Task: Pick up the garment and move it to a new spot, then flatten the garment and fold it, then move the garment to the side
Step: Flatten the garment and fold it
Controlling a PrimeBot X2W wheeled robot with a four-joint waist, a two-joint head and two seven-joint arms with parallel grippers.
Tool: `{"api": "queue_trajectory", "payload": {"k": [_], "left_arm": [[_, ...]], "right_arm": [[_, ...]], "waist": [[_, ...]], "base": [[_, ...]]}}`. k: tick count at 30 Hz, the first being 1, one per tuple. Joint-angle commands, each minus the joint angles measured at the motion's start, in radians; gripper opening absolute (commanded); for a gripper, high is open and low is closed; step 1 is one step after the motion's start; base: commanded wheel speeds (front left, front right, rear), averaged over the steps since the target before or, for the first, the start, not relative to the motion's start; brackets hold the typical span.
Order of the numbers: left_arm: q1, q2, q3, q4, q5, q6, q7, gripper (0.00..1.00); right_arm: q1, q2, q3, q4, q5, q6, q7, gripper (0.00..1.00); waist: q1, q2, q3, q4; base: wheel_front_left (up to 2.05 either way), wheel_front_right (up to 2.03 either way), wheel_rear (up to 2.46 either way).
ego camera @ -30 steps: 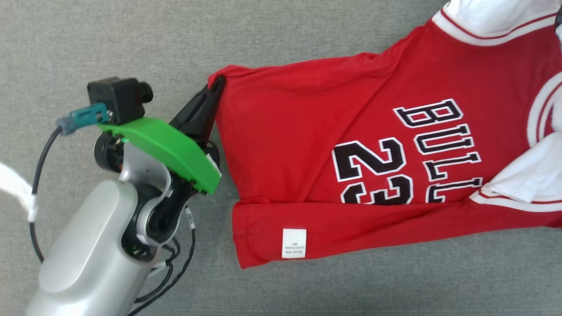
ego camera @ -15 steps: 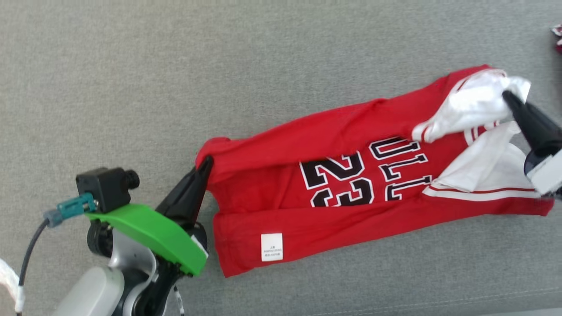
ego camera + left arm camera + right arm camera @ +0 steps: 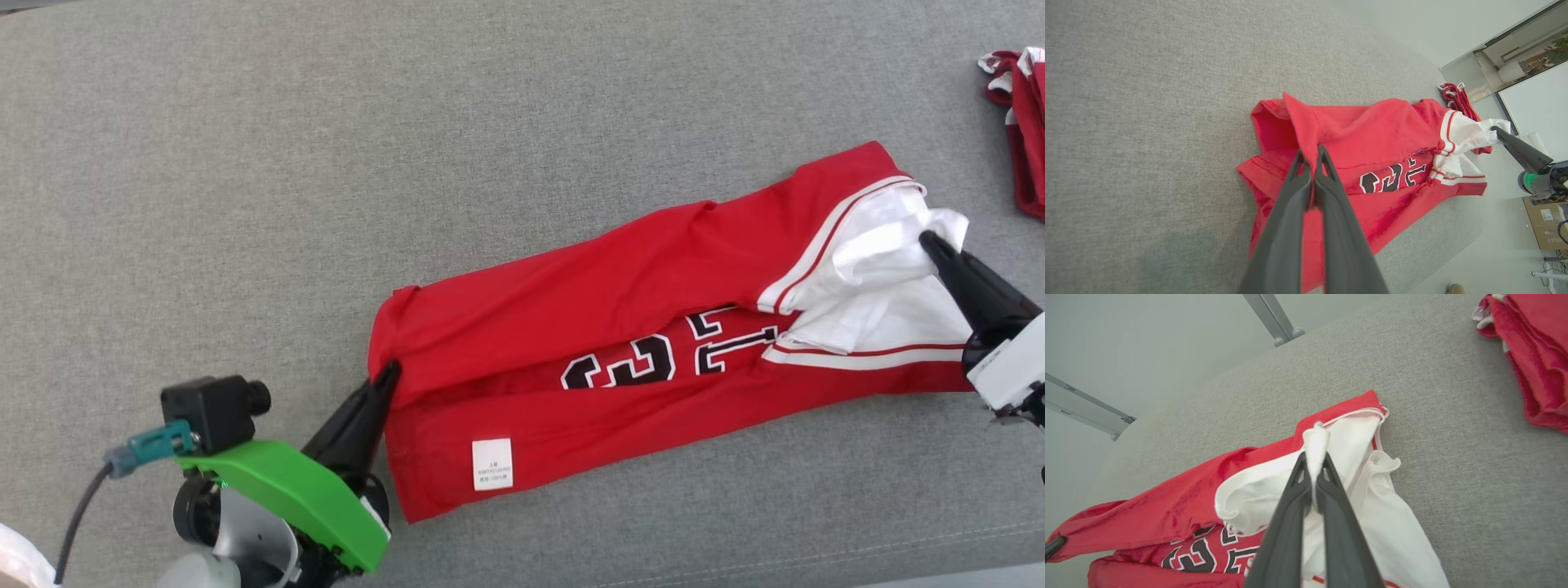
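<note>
The red cloth basketball jersey with black numerals lies partly folded on the grey fabric desk; the left gripper has its fingers clenched on the red hem; the right gripper pinches the white sleeve.

garment: red-and-white jersey | folded lengthwise, number partly covered | on grey surface

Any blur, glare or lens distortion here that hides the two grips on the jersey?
Head view: even, soft light, jersey and its label crisp, no glare. Left wrist view: wide-angle bending toward the edges, left gripper slightly soft lower down, pinch point clear. Right wrist view: right gripper sharp at the tips, only faint shadows.
</note>
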Motion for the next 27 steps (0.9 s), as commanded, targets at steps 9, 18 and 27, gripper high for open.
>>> {"api": "queue_trajectory", "payload": {"k": [9,18,27], "left_arm": [[0.085,0.025,-0.066,0.121,0.087,0.027,-0.039,1.0],[0.082,-0.06,0.013,0.232,0.284,0.071,-0.414,1.0],[0.101,-0.209,0.134,0.292,0.475,-0.021,-0.44,1.0]], "right_arm": [[0.035,-0.027,0.023,0.038,-0.028,0.0,0.095,1.0],[-0.083,-0.019,-0.068,0.123,-0.138,0.0,0.168,1.0],[-0.167,0.018,-0.011,0.325,-0.269,0.0,0.266,1.0]], "waist": [[0.0,0.0,-0.019,0.004],[0.0,0.0,-0.018,0.033],[0.0,0.0,0.001,0.083]], "base": [[0.0,0.0,0.0],[0.0,0.0,0.0],[0.0,0.0,0.0]]}}
